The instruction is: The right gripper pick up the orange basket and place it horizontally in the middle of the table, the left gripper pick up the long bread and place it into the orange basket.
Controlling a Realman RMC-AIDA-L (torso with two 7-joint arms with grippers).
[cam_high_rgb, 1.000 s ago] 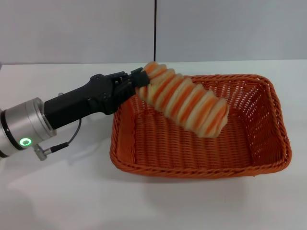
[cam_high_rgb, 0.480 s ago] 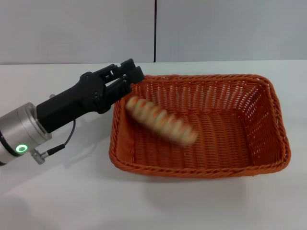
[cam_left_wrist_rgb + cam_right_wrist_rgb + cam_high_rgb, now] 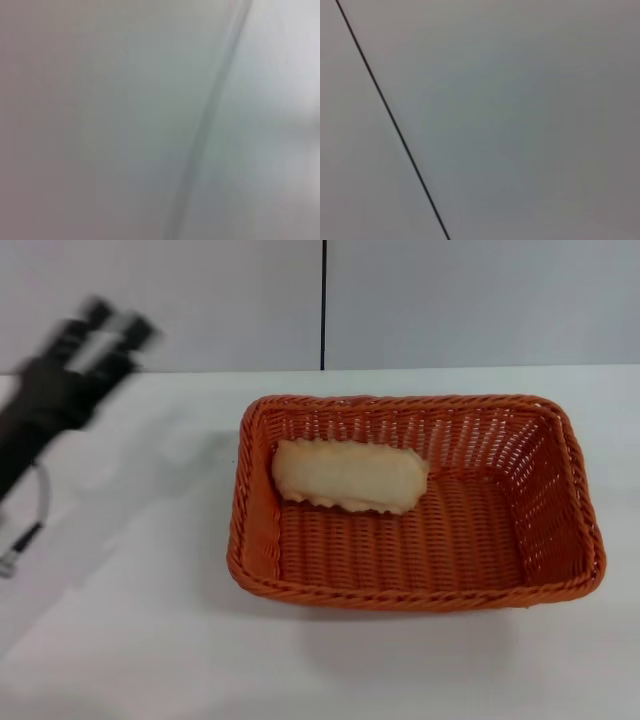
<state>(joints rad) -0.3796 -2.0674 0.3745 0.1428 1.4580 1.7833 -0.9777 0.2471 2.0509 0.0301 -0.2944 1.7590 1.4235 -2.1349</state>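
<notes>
A small elongated toy loaf [image 3: 350,476] is seen pale side up inside the large orange woven basket [image 3: 560,570] on the white table [image 3: 150,640]. The blurred black left hand [image 3: 105,325] is raised at far left, holding nothing; it is open.

One basket, one loaf, one gripper, one worktop.

A single orange basket [image 3: 415,502] sits on the one white worktop [image 3: 150,640], and inside that basket lies one long bread [image 3: 349,476], pale side up, toward the basket's far left part. Only one gripper shows, the left gripper [image 3: 95,332], blurred and well apart from the basket on its left side; its two jaws are smeared but apart. One dark vertical seam line [image 3: 323,304] runs down the wall behind the basket.
</notes>
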